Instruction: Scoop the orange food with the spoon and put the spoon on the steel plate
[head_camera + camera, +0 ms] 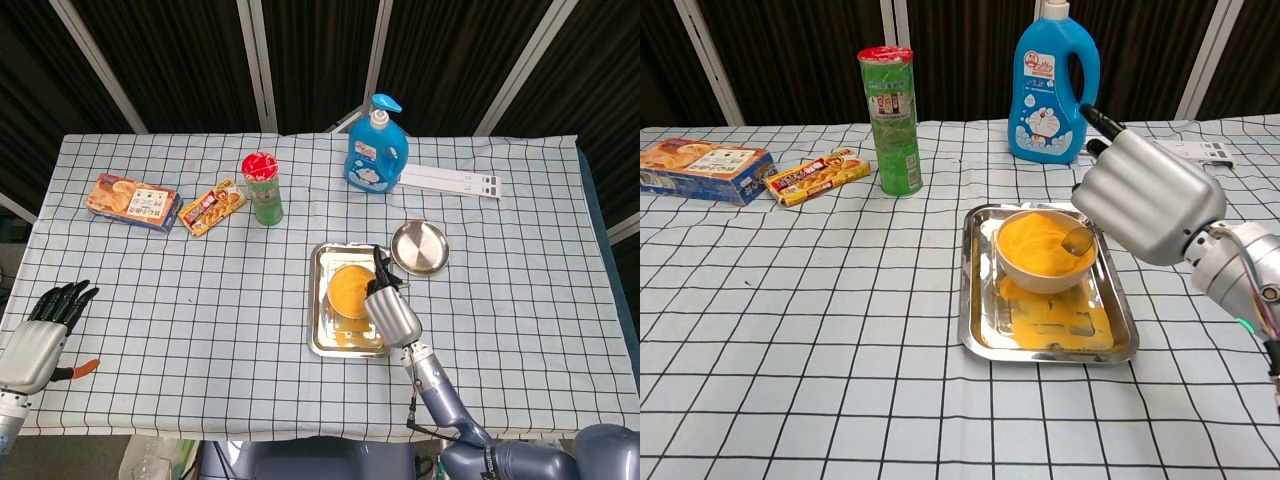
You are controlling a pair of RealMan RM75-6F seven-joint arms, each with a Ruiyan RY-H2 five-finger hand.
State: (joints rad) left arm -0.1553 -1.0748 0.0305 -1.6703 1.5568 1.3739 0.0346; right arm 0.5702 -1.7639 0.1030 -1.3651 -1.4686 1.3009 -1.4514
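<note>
The right hand hangs over the steel tray, at the 3 o'clock edge of the bowl of orange food. The steel plate lies at the tray's 2 o'clock. The left hand hovers at the bench's 8 o'clock corner, fingers extended.

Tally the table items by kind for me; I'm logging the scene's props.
Steel dishes: 2, tray, round plate
Bowls: 1
Spoons: 1
Snack packs: 3, box, bar, green can
Bottles: 1, blue
White strips: 1
Total: 9
</note>
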